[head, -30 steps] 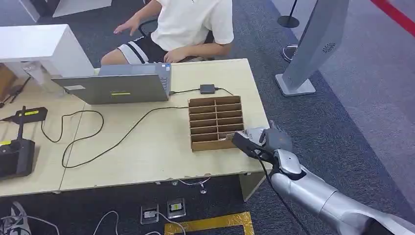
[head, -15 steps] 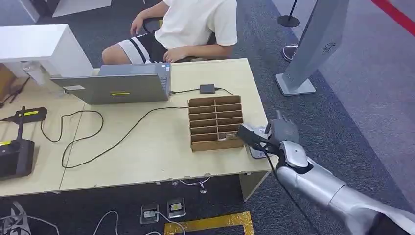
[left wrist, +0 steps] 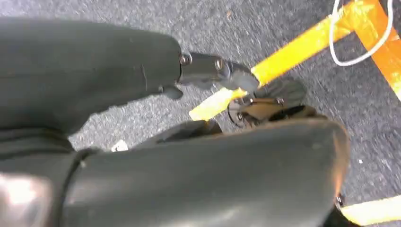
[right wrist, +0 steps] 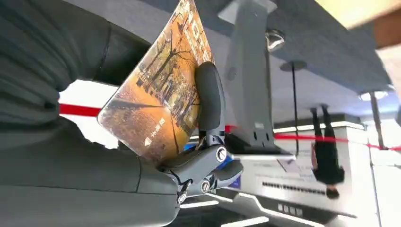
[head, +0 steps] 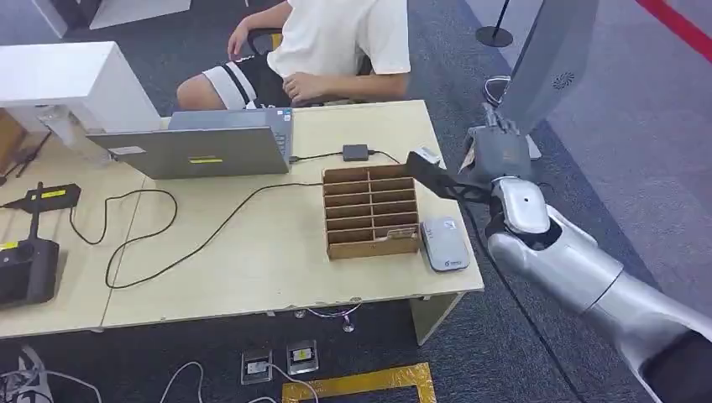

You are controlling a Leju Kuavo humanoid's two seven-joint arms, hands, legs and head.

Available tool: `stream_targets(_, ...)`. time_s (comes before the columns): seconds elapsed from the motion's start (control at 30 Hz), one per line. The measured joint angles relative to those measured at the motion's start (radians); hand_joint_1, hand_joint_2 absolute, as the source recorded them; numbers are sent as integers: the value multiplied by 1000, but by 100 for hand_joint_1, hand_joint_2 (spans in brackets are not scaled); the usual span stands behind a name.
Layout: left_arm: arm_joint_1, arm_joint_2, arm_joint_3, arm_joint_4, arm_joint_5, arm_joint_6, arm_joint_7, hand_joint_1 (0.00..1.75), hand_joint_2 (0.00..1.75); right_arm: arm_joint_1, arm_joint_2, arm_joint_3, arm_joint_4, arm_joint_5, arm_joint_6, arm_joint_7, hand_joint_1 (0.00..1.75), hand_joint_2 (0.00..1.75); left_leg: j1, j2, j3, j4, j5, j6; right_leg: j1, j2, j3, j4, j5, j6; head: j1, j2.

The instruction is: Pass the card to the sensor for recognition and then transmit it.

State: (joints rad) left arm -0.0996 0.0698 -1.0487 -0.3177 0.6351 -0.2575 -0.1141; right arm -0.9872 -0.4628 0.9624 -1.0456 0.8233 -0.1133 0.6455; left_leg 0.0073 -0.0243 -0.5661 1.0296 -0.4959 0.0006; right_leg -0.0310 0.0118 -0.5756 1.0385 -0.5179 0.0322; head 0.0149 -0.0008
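Note:
My right hand (head: 494,158) is raised beyond the table's right edge, level with the far end of the wooden card box (head: 370,210). It pinches a card between thumb and a finger. In the right wrist view the card (right wrist: 158,97) shows an orange autumn-tree picture, and the finger (right wrist: 210,101) presses on its face. In the head view only a thin orange edge of the card (head: 467,157) shows. The grey-white sensor (head: 443,243) lies flat on the table's front right corner, below and nearer than the hand. My left hand (left wrist: 208,75) hangs over dark carpet, holding nothing.
A laptop (head: 197,147) and black cables lie across the wooden table (head: 252,269). A person (head: 336,42) in a white shirt sits behind the far edge. A grey kiosk stand (head: 537,75) rises just behind my right hand. A black device (head: 25,269) sits far left.
My right hand has lifted with the card from just over the sensor and moved up and toward the far right, uncovering the sensor. The person has drawn an arm in.

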Motion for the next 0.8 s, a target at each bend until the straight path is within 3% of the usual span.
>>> stream_targets(0.2,-7,1,-8,0,6,0,2,0,0,-69,28,16,-20,-24,-3,0,175,175,0,0,0,0,0,0,0,0,0,0,0,0,0,0)
stream_targets(0.4,-12,2,-24,-3,8,0,2,0,0,-132,94,58,-9,-86,-29,0,175,175,0,0,-1,0,0,0,0,0,-1,0,0,0,0,0)
stream_targets(0.8,-23,12,-28,-3,-28,0,34,0,0,-177,172,149,62,-133,-93,0,175,175,0,-1,-1,0,0,0,0,0,0,0,0,0,0,0)
